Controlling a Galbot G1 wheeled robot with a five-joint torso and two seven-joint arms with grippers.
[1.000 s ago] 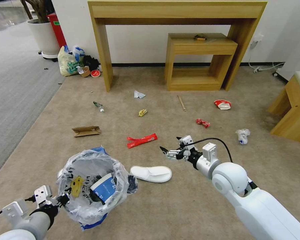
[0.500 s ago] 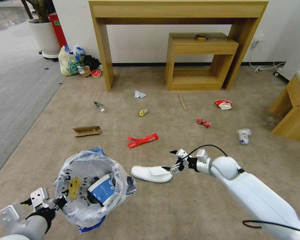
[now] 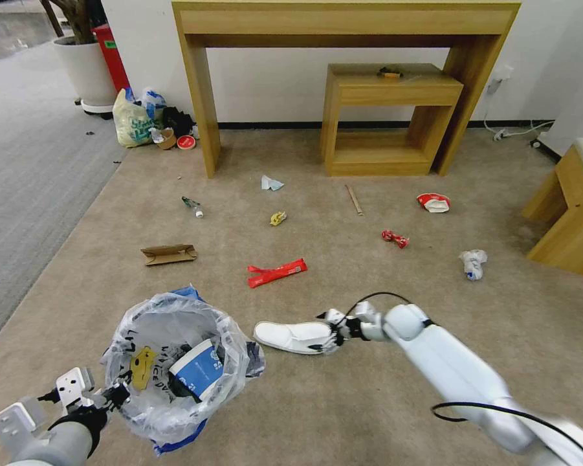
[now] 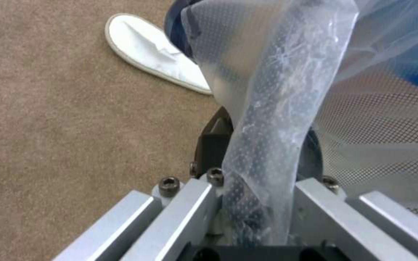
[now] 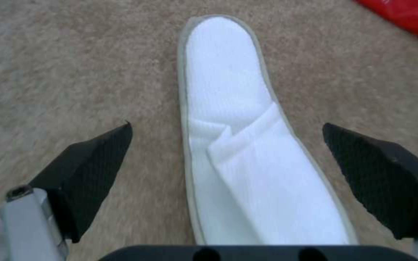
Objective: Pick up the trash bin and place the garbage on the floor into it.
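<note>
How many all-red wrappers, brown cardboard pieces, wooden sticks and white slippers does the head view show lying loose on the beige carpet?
All-red wrappers: 2
Brown cardboard pieces: 1
Wooden sticks: 1
White slippers: 1
Total: 5

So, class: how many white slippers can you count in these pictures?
2: one slipper on the carpet at the right gripper; a second slipper beside the bin. Others may be hidden.
</note>
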